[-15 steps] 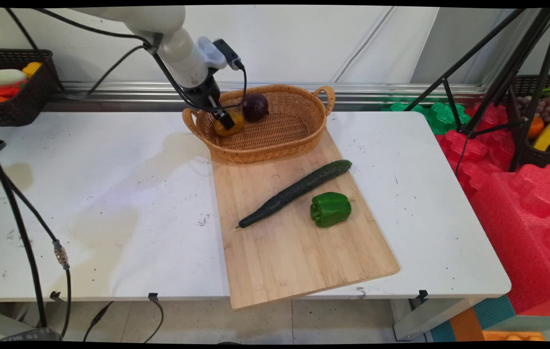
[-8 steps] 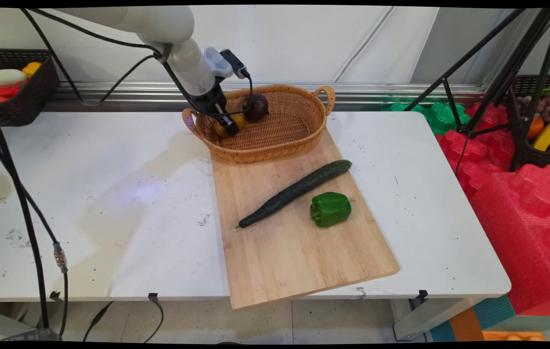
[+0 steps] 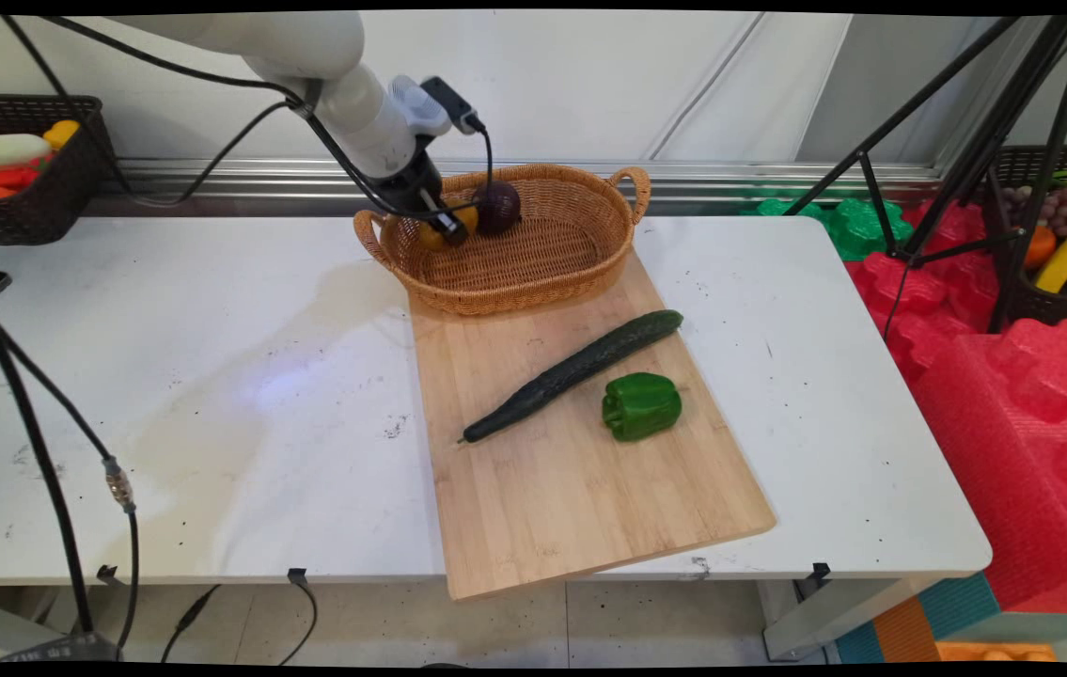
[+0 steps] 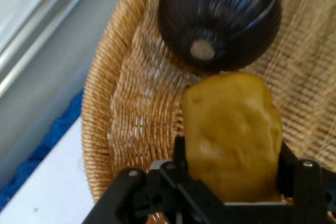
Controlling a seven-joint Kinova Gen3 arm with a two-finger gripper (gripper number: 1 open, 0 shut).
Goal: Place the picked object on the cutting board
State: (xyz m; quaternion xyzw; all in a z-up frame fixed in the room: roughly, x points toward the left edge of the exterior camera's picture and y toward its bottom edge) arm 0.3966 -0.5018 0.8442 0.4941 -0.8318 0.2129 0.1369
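Note:
My gripper reaches into the left end of a woven wicker basket at the table's back. It is shut on a lumpy yellow potato. In the hand view the potato fills the gap between the two black fingers of the gripper. It touches a dark purple onion just beyond it. That onion rests against the basket's far wall. A long dark cucumber and a green bell pepper lie on the wooden board in front.
A black crate of vegetables stands at the back left. Black tripod legs rise at the right, with red foam blocks and a fruit basket beyond the table's right edge. Black cables hang at the left.
The gripper has lifted a little and shifted towards the basket's back wall, and the potato has come with it, up against the onion.

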